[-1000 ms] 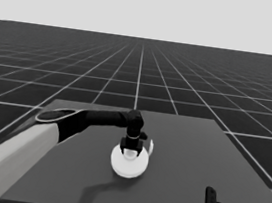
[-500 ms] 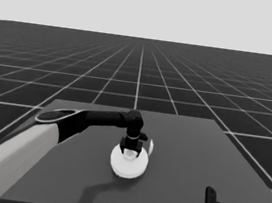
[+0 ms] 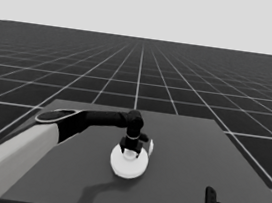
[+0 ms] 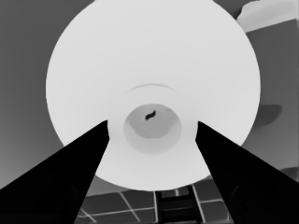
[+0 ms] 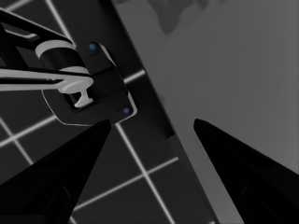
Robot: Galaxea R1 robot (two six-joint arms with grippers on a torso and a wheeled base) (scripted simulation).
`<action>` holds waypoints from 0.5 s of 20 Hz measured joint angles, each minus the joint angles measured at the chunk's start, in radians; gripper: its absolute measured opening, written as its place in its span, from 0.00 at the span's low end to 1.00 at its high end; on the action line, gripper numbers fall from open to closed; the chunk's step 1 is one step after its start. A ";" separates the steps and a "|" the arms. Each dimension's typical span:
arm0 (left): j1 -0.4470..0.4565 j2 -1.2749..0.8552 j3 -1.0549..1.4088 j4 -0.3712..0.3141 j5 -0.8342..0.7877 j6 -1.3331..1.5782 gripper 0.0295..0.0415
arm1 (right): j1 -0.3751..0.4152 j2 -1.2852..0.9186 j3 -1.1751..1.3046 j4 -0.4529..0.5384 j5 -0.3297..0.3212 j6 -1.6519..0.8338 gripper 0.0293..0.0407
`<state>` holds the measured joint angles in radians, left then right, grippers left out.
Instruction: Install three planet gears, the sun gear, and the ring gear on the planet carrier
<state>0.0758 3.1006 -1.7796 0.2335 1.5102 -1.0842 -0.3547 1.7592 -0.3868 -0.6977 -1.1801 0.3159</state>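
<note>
Directly below the left gripper (image 3: 130,150) lies the larger round part (image 3: 128,163), near the middle of the table (image 3: 194,154). Seen from the left wrist, the fingers (image 4: 70,177) are spread wide and pinch nothing; the disc (image 4: 154,70) spans the gap between them, with its centre hole (image 4: 152,127) midway between the tips. A second white piece (image 3: 149,147) peeks out just beyond the disc's far edge. The right gripper (image 5: 152,126) waits at the table's near right corner, its fingers also spread, with dark machinery (image 5: 88,88) beside one of them.
</note>
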 joint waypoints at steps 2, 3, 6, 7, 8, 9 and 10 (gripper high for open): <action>0.000 0.000 0.000 0.000 0.000 0.017 0.44 | 0.000 0.000 0.000 0.000 0.000 0.000 0.81; 0.000 0.000 0.000 0.000 0.000 0.026 0.44 | 0.000 0.000 0.000 0.000 0.000 0.000 0.81; 0.000 0.000 0.000 0.000 0.000 0.052 0.44 | 0.000 0.000 0.000 0.000 0.000 0.000 0.81; 0.000 0.000 0.000 0.000 0.000 0.061 0.44 | 0.000 0.000 0.000 0.000 0.000 0.000 0.81; 0.000 0.000 0.000 0.000 0.000 0.070 0.44 | 0.000 0.000 0.000 0.000 0.000 0.000 0.81; 0.000 0.000 0.000 0.000 0.000 0.079 0.44 | 0.000 0.000 0.000 0.000 0.000 0.000 0.81; 0.000 0.000 0.000 0.000 0.000 0.087 0.44 | 0.000 0.000 0.000 0.000 0.000 0.000 0.81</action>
<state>0.0760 3.1006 -1.7796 0.2334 1.5104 -0.9969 -0.3547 1.7592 -0.3868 -0.6977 -1.1801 0.3159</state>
